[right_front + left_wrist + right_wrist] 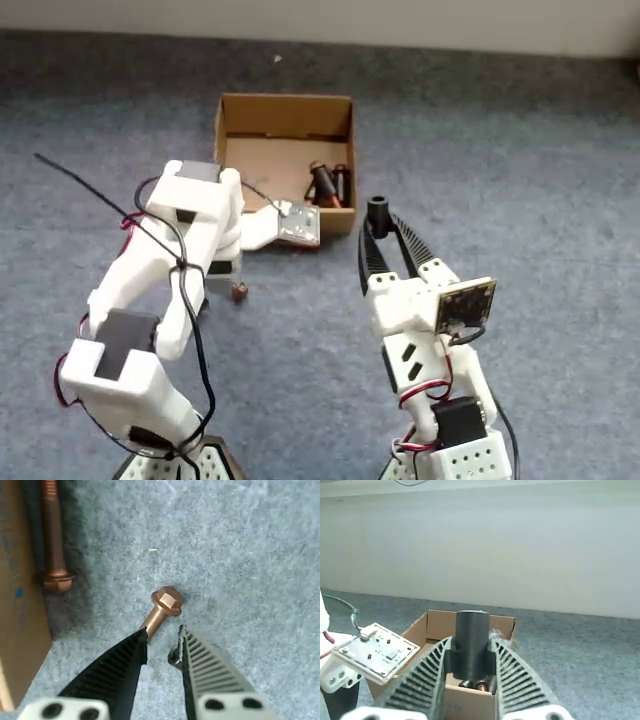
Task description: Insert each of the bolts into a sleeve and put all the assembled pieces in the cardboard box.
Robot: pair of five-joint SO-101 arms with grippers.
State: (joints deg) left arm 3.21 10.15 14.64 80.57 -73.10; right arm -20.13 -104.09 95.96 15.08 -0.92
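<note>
The left pincer [163,636], part open, straddled a bolt [164,605] on the carpet [250,555] beside the cardboard box [285,112], seemingly ungripped. The right pincer [470,642] clamped a sleeve [471,625] upright. Closing squarely mid-shank would keep the bolt straight.

Open brown cardboard box [285,125] at upper centre of the high view. In its lower right corner, dark sleeved pieces [328,185], perhaps two or three, copper ends showing. Black cylindrical sleeve [471,627] upright, clamped in the right gripper [470,642], just right of the box. Copper-coloured hex-flange bolt [162,609] flat on grey carpet [240,555], below the box, left of centre. Second bolt [54,540] flat alongside the box's outer wall.
</note>
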